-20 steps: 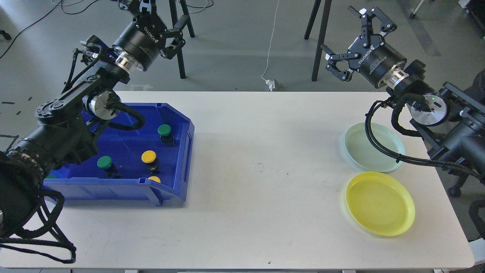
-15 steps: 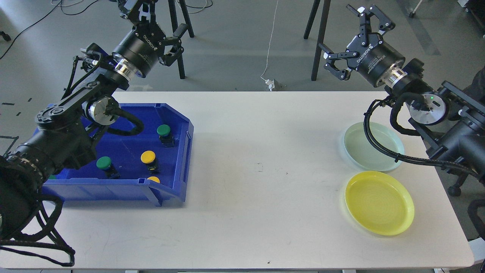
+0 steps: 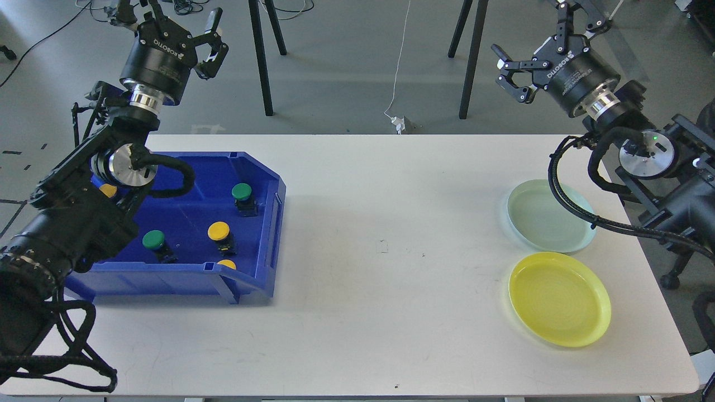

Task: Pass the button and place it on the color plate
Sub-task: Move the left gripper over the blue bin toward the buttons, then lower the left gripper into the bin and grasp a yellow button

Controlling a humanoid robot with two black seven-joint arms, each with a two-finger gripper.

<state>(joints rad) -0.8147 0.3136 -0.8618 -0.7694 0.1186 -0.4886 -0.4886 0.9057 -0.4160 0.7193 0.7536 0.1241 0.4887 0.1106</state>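
A blue bin at the table's left holds several push buttons: a green one, a green one, a yellow one, a yellow one at the front wall and a yellow one partly behind my left arm. A pale green plate and a yellow plate lie at the table's right. My left gripper is open and empty, held high behind the bin's far left. My right gripper is open and empty, high beyond the table's far right edge.
The white table carries only the bin and plates. Black stand legs and cables are on the floor behind the table. My right arm's cable hangs over the pale green plate.
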